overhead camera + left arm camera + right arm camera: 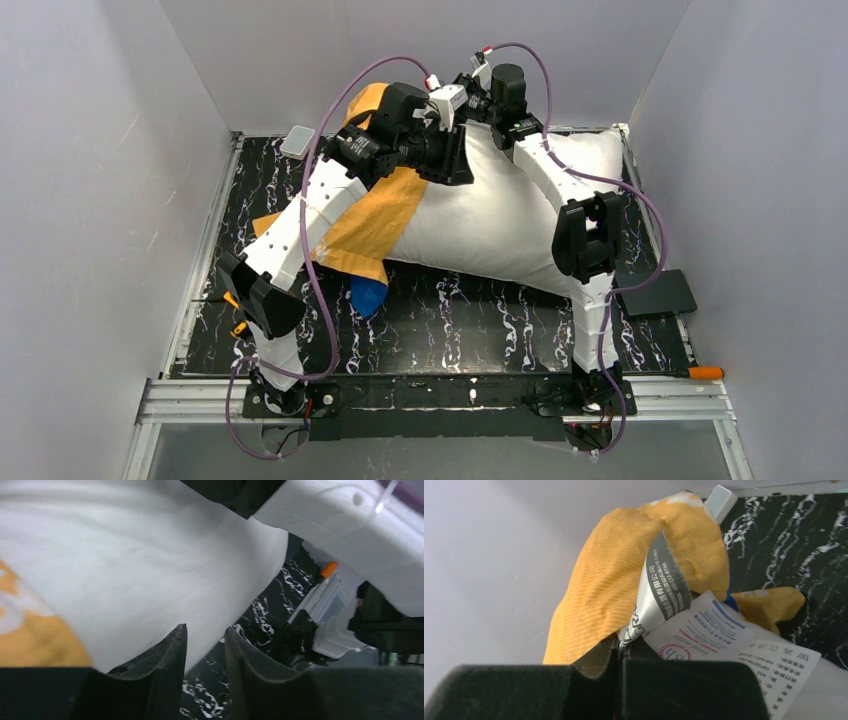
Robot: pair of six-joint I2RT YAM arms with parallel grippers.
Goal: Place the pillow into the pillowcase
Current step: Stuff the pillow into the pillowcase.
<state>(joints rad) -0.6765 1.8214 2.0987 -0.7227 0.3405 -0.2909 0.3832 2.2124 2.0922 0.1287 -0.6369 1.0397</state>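
left pincer (205, 632) narrowly parted, gripping nothing | right pincer (618, 662) clamped on pillowcase (599, 580) edge, far side | risk: unsupported pillow (500, 215) may drag edge free

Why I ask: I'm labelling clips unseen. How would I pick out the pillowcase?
A white pillow lies across the black marbled table. The pillowcase is the thin cloth bunched over its left end. It is the only coloured fabric: orange-yellow, with a blue corner showing.

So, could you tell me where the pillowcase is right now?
In the top view the pillowcase lies orange side out over the left end of the pillow, beneath the left arm, its raised end pinched in the right gripper.
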